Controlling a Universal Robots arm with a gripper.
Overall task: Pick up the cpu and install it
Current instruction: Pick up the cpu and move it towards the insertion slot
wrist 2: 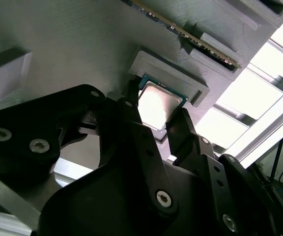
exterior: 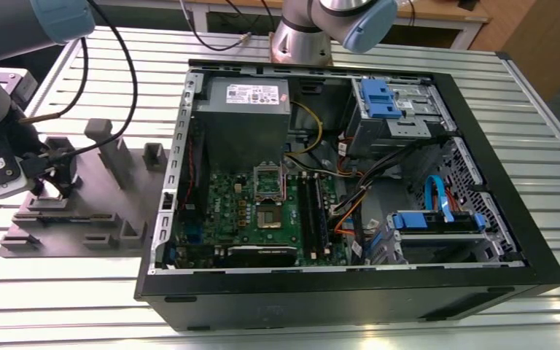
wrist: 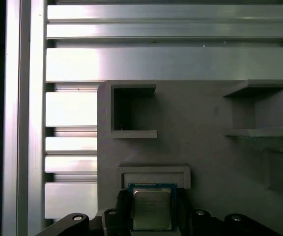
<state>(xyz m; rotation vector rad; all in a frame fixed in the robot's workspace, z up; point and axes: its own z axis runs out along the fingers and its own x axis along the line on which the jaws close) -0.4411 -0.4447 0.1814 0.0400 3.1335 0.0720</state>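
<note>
At the exterior view's left, the gripper (exterior: 47,182) is down on a grey fixture plate (exterior: 85,226) lying on the slatted aluminium table (exterior: 95,73). Its black fingers (wrist 2: 131,113) pinch the cpu (wrist: 152,209) by two opposite edges. The chip lies flat, metal lid up toward both wrist cameras. It is near square, with no clear long axis, and its sides run parallel to the raised pocket frame (wrist: 154,172) that it partly overlaps. A memory module (wrist 2: 181,34) stands on edge just beyond that frame, and upright posts (exterior: 114,149) rise nearby. Bare plate and table slats separate the gripper from the open computer case (exterior: 358,292) further right, where the motherboard (exterior: 212,211) carries the socket (exterior: 268,217).
</note>
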